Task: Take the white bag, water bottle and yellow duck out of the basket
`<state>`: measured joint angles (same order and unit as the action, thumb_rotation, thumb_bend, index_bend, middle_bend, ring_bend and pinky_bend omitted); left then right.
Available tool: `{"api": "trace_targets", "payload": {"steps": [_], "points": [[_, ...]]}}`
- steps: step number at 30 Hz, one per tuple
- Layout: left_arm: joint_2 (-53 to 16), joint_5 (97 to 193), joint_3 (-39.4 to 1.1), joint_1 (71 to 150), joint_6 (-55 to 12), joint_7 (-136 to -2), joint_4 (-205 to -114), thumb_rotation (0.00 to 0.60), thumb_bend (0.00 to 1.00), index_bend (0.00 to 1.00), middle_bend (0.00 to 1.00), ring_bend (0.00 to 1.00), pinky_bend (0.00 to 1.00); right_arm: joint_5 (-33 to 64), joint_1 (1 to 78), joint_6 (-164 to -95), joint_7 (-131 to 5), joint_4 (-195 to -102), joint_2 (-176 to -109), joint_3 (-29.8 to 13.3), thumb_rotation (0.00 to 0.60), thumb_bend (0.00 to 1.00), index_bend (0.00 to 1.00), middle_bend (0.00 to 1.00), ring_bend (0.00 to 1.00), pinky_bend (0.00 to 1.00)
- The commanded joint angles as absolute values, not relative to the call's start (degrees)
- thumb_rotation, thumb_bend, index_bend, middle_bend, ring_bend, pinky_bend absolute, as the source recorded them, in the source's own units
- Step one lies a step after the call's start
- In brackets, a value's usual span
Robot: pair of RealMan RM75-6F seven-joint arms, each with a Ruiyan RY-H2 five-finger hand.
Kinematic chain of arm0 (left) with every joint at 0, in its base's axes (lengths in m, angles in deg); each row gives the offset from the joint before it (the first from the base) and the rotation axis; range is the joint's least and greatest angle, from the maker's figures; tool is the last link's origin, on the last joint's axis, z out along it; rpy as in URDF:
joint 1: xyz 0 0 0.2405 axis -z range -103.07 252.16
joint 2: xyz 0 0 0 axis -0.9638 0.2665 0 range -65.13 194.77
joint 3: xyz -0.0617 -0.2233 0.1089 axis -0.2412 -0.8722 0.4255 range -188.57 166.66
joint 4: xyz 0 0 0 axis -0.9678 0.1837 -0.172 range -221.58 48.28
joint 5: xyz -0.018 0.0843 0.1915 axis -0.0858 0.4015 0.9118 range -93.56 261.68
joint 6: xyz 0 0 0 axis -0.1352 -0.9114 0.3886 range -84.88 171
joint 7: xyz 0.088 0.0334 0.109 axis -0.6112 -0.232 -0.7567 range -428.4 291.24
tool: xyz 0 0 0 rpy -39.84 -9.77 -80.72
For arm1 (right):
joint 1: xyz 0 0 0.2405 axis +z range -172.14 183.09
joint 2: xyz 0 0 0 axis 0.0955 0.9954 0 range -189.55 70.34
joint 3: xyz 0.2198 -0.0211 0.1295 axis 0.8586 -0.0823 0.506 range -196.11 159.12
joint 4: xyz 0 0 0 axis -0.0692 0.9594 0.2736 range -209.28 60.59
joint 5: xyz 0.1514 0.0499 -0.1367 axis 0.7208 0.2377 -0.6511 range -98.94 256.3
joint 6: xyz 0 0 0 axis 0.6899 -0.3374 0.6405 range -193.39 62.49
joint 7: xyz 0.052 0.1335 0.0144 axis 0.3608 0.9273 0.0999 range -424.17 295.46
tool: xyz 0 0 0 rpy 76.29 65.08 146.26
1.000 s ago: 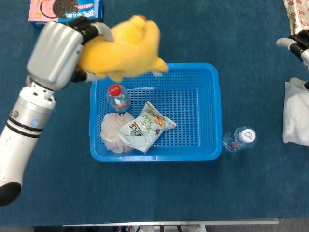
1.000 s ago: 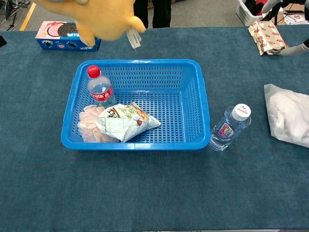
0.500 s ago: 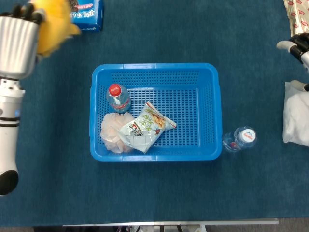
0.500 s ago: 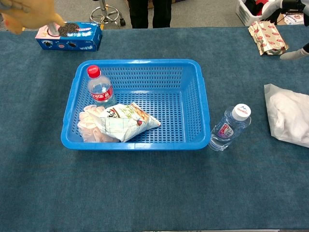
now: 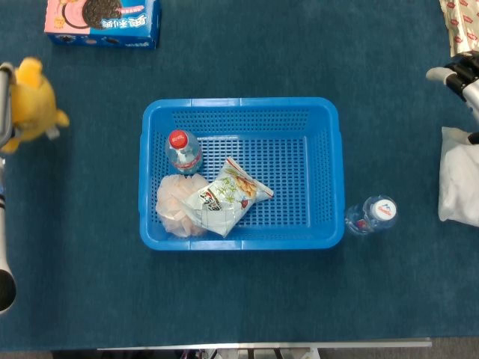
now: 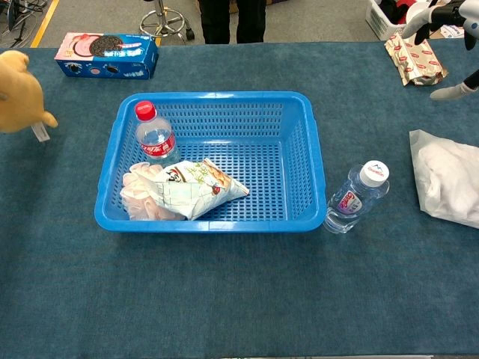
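Observation:
The yellow duck [image 5: 34,101] [image 6: 19,93] hangs off the table's far left, held by my left hand [image 5: 4,112], of which only a sliver shows at the frame edge. The blue basket [image 5: 239,102] [image 6: 217,96] stands mid-table. A clear water bottle [image 5: 372,215] [image 6: 355,198] stands just outside its right wall. Further right, the white bag [image 5: 458,176] [image 6: 449,176] rests on the cloth. My right hand [image 5: 458,71] [image 6: 449,11] hovers beyond the bag at the far right, fingers apart and holding nothing.
Inside the basket are a red-capped bottle [image 5: 183,152] [image 6: 153,134], a snack packet [image 5: 224,198] [image 6: 194,187] and a pink puff [image 5: 174,206] [image 6: 138,198]. A cookie box [image 5: 101,19] [image 6: 105,54] lies at the back left, a wrapped packet [image 6: 415,56] at the back right.
My left hand has carried the duck from above the basket's back left corner out to the far left and lower. The right hand barely moved.

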<state>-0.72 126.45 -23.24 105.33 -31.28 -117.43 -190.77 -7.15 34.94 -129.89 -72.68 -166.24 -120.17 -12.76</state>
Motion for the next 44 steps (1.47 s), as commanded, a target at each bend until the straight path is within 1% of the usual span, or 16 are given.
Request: {"api": "trace_targets", "payload": {"steps": [1,3,5,7,10,12,14,16,18,20,22,24,27,35,40,44], "points": [[2.6,118.7,-22.6,107.0,-29.0,-122.5,-196.2,0.600,0.08,0.07,0.00,0.01,0.42,-7.1,34.9,-129.9,-72.6,-166.2,-120.3,-12.8,0.600,0.00,0.28,0.38,0.28,0.53],[2.9,120.1,-22.5,107.2,-29.2,-121.3,-196.7,0.600,0.03,0.00,0.00,0.00,0.34,-7.1,34.8,-129.9,-72.6,-166.2,-120.3,-12.8,0.600,0.00,0.28,0.38,0.28,0.53],[3.0,124.4,-22.0,106.7,-29.3,-118.4,-196.2,0.600,0.02,0.00,0.00,0.00,0.30,-7.1,34.6,-130.1,-72.7,-166.4,-120.1,-12.9,0.600,0.00,0.28,0.38,0.28,0.53],[2.9,129.1,-21.7,105.8,-29.0,-113.9,-195.6,0.600,0.02,0.00,0.00,0.00,0.27,-7.1,34.3,-130.4,-72.7,-166.6,-119.9,-13.0,0.600,0.00,0.28,0.38,0.28,0.53],[3.8,135.7,-21.7,103.8,-27.0,-103.2,-196.1,0.600,0.02,0.00,0.00,0.00,0.23,-7.1,33.5,-131.3,-73.0,-167.4,-119.1,-13.3,0.600,0.00,0.28,0.38,0.28,0.53],[3.9,141.5,-21.7,102.5,-27.5,-96.7,-195.9,0.600,0.02,0.01,0.00,0.00,0.22,-7.2,32.8,-132.2,-73.2,-168.1,-118.5,-13.5,0.600,0.00,0.28,0.38,0.28,0.53],[2.6,150.3,-21.4,100.3,-31.5,-89.4,-194.5,0.600,0.02,0.06,0.00,0.00,0.23,-7.4,31.5,-133.7,-73.7,-169.3,-117.6,-13.9,0.600,0.00,0.28,0.38,0.28,0.53],[1.0,158.7,-20.6,98.3,-36.5,-83.6,-192.7,0.600,0.02,0.14,0.01,0.01,0.26,-7.5,29.9,-135.8,-74.1,-170.6,-116.5,-14.2,0.600,0.00,0.28,0.38,0.28,0.53],[-0.3,164.4,-20.0,97.0,-40.4,-80.1,-191.1,0.600,0.02,0.25,0.08,0.07,0.34,-7.5,28.4,-137.8,-74.6,-171.7,-115.7,-14.5,0.600,0.00,0.28,0.38,0.28,0.53],[-0.9,169.0,-18.7,95.8,-43.2,-78.3,-190.1,0.600,0.02,0.33,0.16,0.14,0.39,-7.4,26.4,-140.2,-75.2,-172.9,-114.8,-15.0,0.600,0.00,0.28,0.38,0.28,0.53],[-0.7,171.1,-17.4,94.9,-43.9,-78.4,-190.5,0.600,0.02,0.37,0.22,0.19,0.42,-7.2,24.7,-142.1,-75.4,-174.0,-114.1,-15.4,0.600,0.00,0.28,0.38,0.28,0.53],[0.1,172.6,-15.3,93.7,-43.5,-79.5,-191.6,0.600,0.02,0.38,0.24,0.21,0.44,-7.0,22.5,-144.4,-75.4,-175.0,-113.6,-16.0,0.600,0.00,0.28,0.38,0.28,0.53],[0.5,173.8,-13.0,92.2,-43.2,-81.6,-191.7,0.600,0.02,0.38,0.25,0.21,0.44,-7.0,19.8,-147.2,-75.2,-175.7,-113.5,-16.7,0.600,0.00,0.28,0.38,0.28,0.53],[-1.0,176.0,-9.7,87.5,-46.3,-82.0,-188.9,0.600,0.02,0.40,0.27,0.21,0.45,-5.8,14.4,-152.0,-74.5,-176.7,-115.4,-17.9,0.600,0.00,0.28,0.38,0.28,0.53],[0.0,173.9,-9.3,85.6,-46.0,-80.7,-188.5,0.600,0.02,0.40,0.27,0.21,0.45,-4.6,13.3,-152.1,-74.4,-176.9,-116.1,-17.5,0.600,0.00,0.29,0.38,0.28,0.53],[-0.3,173.5,-9.4,85.2,-45.5,-79.7,-187.3,0.600,0.02,0.40,0.28,0.21,0.45,-4.4,13.5,-150.8,-74.1,-176.3,-117.0,-17.2,0.600,0.00,0.29,0.38,0.28,0.53]]}}
